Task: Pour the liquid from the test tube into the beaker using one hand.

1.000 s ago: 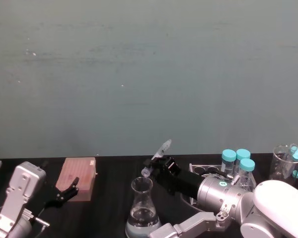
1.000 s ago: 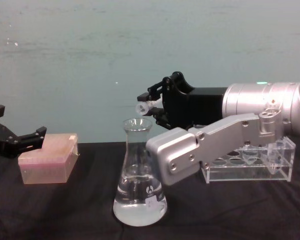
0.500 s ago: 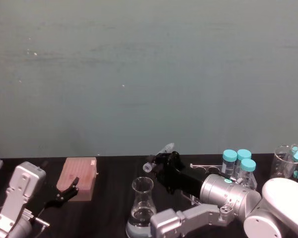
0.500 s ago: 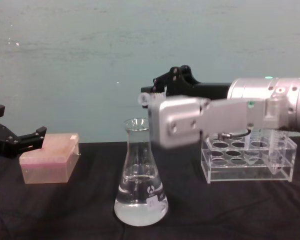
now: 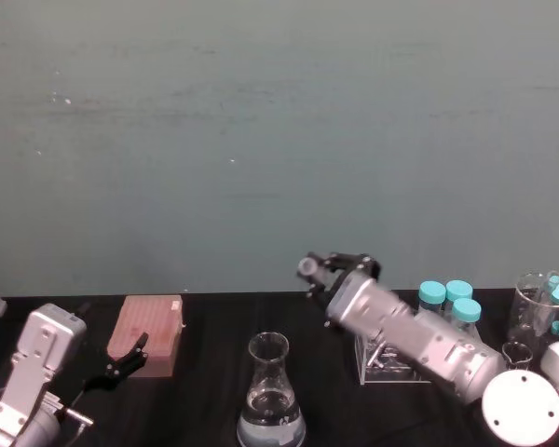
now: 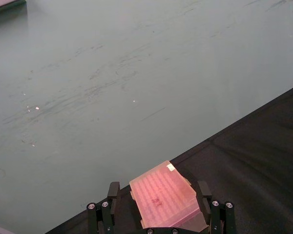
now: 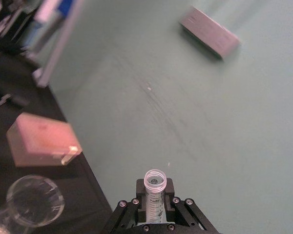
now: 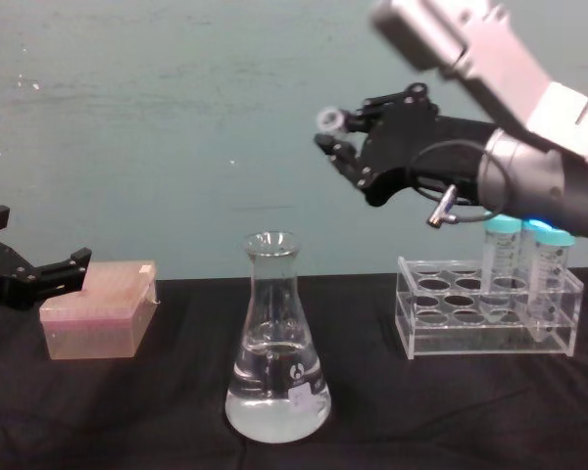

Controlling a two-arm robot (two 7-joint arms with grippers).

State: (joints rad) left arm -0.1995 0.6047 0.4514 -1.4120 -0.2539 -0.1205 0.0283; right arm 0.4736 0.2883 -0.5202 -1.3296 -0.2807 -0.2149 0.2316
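Note:
My right gripper (image 8: 345, 137) is shut on the test tube (image 8: 329, 119), held in the air above and to the right of the beaker (image 8: 274, 343), well clear of its lip. The tube's open rim (image 7: 155, 178) points away from the wall. Whether any liquid is left in the tube is not visible. Clear liquid (image 8: 274, 409) fills the beaker's wide base. From the head view the test tube (image 5: 307, 265) sits behind and right of the beaker (image 5: 270, 396). My left gripper (image 8: 41, 277) rests open at the left by a pink box.
A pink tip box (image 8: 96, 318) lies left of the beaker, just beyond my left gripper's fingers (image 6: 112, 192). An acrylic rack (image 8: 485, 323) holding teal-capped tubes (image 8: 503, 257) stands at the right. A glass beaker (image 5: 533, 312) with more capped tubes is at the far right.
My right arm has lifted and swung right, carrying the test tube up and away from over the beaker's mouth. The left arm has not moved.

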